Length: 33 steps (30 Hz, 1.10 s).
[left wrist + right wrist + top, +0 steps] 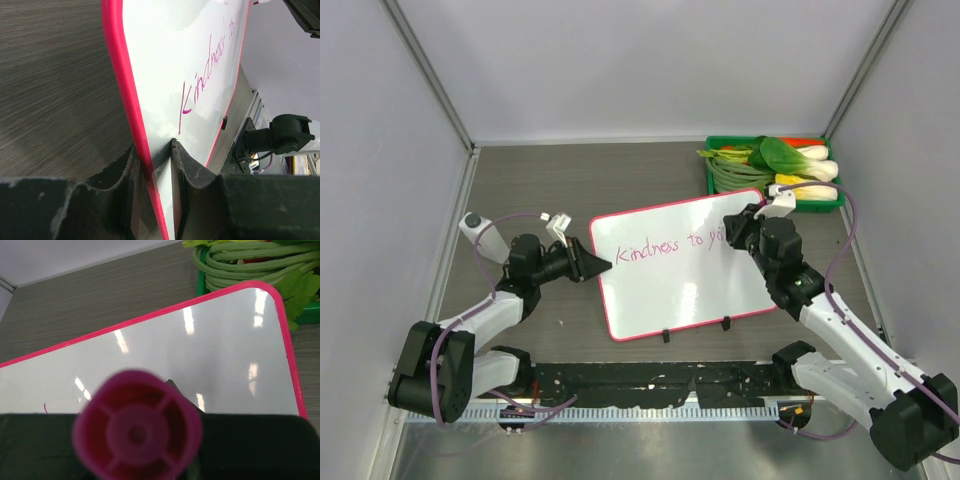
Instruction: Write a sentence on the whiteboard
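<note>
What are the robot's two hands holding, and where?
The left gripper pinches the whiteboard by its left edge. The right gripper holds a pink marker by its barrel, over the sentence.

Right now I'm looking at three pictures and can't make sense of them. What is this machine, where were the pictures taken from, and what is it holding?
These are two robot arms bolted at the near edge of a table. One picture looks down from above; the other two come from small cameras on each wrist.

Propped at a slant over the table is the whiteboard with a pink frame, and behind it a green tray of vegetables.

The left pincer is clamped on the board's left edge, steadying it; its wrist camera shows the frame between the fingers. The right pincer grips a pink marker, seen end-on from its wrist. The sentence so far reads "Kindness to yo", with more hidden under the arm.
</note>
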Motion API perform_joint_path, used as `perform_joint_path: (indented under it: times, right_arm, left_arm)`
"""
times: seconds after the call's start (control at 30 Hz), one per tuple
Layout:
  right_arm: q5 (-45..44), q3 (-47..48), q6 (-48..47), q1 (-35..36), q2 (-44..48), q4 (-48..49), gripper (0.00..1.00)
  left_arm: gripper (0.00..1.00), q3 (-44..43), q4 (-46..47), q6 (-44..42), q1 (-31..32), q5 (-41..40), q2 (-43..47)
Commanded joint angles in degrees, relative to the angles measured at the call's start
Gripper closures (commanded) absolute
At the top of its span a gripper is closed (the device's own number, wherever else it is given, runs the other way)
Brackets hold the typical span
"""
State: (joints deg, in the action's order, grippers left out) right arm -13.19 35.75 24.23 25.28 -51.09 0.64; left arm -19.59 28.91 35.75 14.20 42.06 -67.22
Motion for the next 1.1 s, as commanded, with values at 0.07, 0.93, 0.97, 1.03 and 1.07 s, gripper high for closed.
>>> perform_joint_path:
  times: [0.07,0.93,0.97,1.03,1.07]
  right_arm:
    - [-3.16,-0.33,0.56,-0.93,1.53,2.87,0.98]
    - [-2.54,-2.44,1.43,-2.51,-1.64,2.34,0.99]
    - [-2.19,-2.52,1.52,-2.51,-1.47,2.17,0.99]
    - [-1.67,-2.79,1.61,-2.51,-1.03,1.91,0.99]
    - [-1.40,-2.88,1.52,-2.51,-1.12,1.73,0.99]
  left_arm:
    - [1.00,-0.01,-2.98,-4.19,1.45,-0.67,-0.63]
    - [1.00,-0.18,-3.33,-4.37,1.45,-0.40,-0.54]
    - [1.00,-0.09,-3.24,-4.28,1.45,-0.49,-0.37]
    - [1.00,0.00,-3.24,-4.37,1.45,-0.58,-0.28]
    - [1.00,0.00,-3.24,-4.37,1.45,-0.58,-0.37]
